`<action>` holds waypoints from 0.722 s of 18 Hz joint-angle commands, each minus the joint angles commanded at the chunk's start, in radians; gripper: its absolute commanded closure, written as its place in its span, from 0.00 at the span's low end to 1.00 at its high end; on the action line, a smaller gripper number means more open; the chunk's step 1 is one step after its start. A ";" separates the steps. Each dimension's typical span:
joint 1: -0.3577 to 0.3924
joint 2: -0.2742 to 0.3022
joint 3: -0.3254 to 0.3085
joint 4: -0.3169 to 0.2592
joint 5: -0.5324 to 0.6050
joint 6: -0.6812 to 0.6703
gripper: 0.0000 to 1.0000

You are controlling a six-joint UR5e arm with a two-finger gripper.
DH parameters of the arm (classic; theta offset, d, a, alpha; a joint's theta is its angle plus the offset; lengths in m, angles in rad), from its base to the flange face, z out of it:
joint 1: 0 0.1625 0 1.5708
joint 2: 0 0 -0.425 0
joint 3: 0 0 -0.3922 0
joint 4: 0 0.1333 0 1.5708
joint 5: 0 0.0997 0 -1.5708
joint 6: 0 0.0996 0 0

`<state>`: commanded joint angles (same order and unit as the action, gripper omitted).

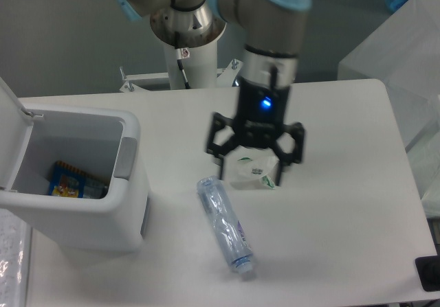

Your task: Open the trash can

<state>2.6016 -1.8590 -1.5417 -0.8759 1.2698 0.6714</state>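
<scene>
The big white boxy plastic trash can (103, 204) sits at the left edge of the white surface (344, 204), near the front left corner. Its flat white lid (12, 125) stands up at the far left, so the top is wide open. A grey push tab (124, 158) is on the rim on the side that faces the middle of the surface. Down inside lies a blue and yellow packet (71, 182). Just beside the can, a clear squashed plastic bottle (225, 225) lies on its side, with its cap end toward the front edge. Near the middle of the surface is a crumpled white wrapper with green bits (251, 172). The black gripper (256, 175) hangs right over that wrapper with its jaws spread wide, one on each side, and it holds nothing. A small blue light glows on it.
</scene>
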 joint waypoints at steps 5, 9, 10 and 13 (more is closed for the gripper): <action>0.037 -0.057 -0.012 0.006 0.026 0.232 0.00; 0.043 -0.112 -0.002 0.006 0.164 0.413 0.00; 0.043 -0.117 -0.002 0.006 0.172 0.434 0.00; 0.042 -0.127 -0.009 0.006 0.177 0.464 0.00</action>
<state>2.6431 -1.9865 -1.5508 -0.8698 1.4465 1.1351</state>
